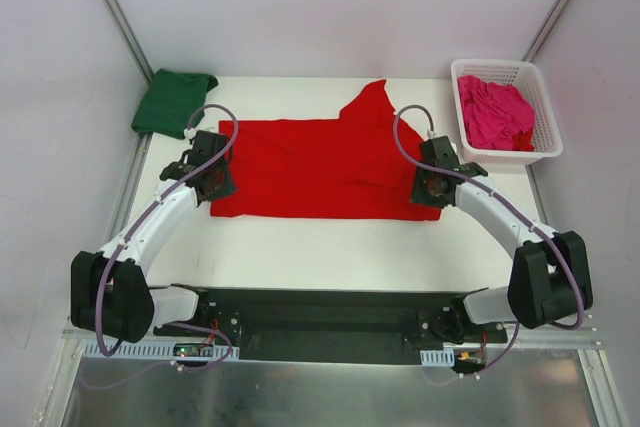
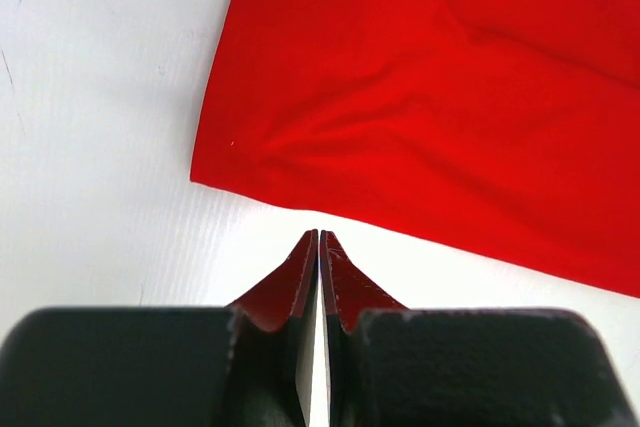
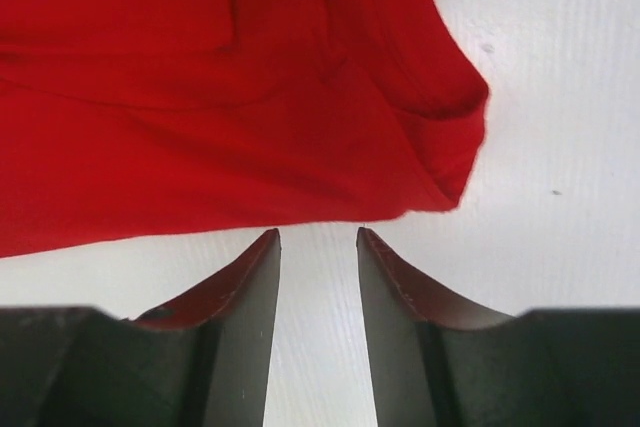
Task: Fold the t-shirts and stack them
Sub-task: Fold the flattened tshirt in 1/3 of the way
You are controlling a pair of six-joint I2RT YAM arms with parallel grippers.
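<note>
Grippers of both arms, poised at the near hem of the red t-shirt [image 1: 320,167]. The left gripper [image 2: 319,235] has its jaws pressed together with nothing between them, its tips just short of the hem near the garment's left corner. The right gripper [image 3: 318,235] stands partly open and empty, its tips just short of the hem near the right corner.

The red t-shirt lies flat across the middle of the counter [image 1: 330,247], with one sleeve pointing to the far edge. The cloth looks light, soft and limp. It will likely sag and crease wherever it is unsupported, so a pinch at each near corner of the hem, one per gripper, would probably carry the edge over evenly.

Count: at least four t-shirts, two of them red.
- The green t-shirt [image 1: 172,101] is a compact bundle at the far-left corner, seemingly folded.
- The pink t-shirt [image 1: 497,114] lies crumpled inside the single white lattice basket [image 1: 541,107] at the far right.
- One red one lies between them, the other in the basket beside the pink.
</note>
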